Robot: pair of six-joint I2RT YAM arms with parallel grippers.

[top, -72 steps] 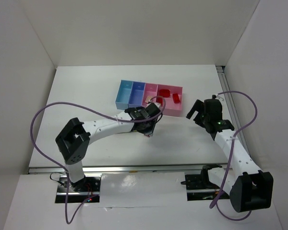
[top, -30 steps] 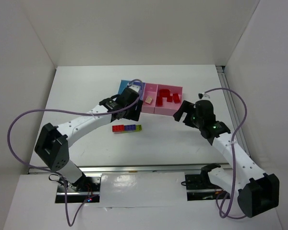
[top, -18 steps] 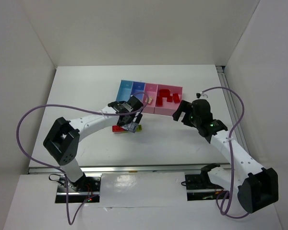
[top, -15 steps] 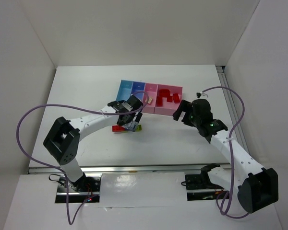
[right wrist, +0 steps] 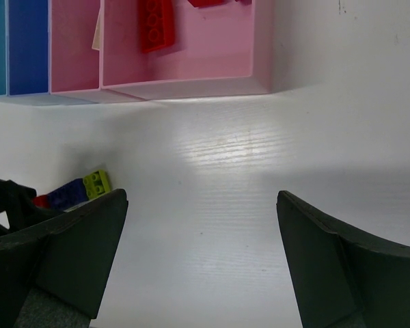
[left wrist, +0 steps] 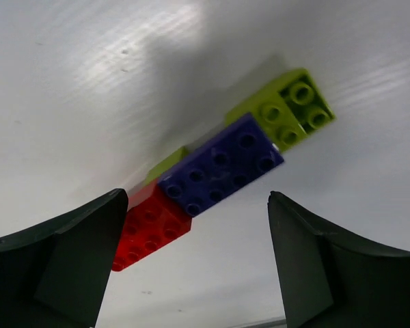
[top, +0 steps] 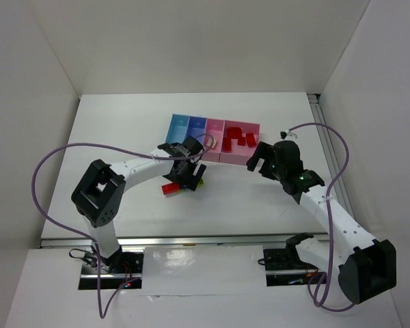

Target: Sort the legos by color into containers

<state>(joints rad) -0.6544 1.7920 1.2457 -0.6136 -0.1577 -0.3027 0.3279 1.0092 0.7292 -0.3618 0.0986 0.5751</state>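
**Both grippers wide, three bricks on the table**

Your left gripper (left wrist: 197, 198) gapes wide over a touching row of red brick (left wrist: 150, 225), purple-blue brick (left wrist: 222, 164) and yellow-green brick (left wrist: 287, 113), near the bins (top: 191, 152). Your right gripper (right wrist: 201, 198) hangs wide, empty.

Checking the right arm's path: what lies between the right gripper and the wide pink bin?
Only bare white table separates the right gripper from the wide pink bin, as the right wrist view shows. The joined bricks lie off to the left of that stretch.
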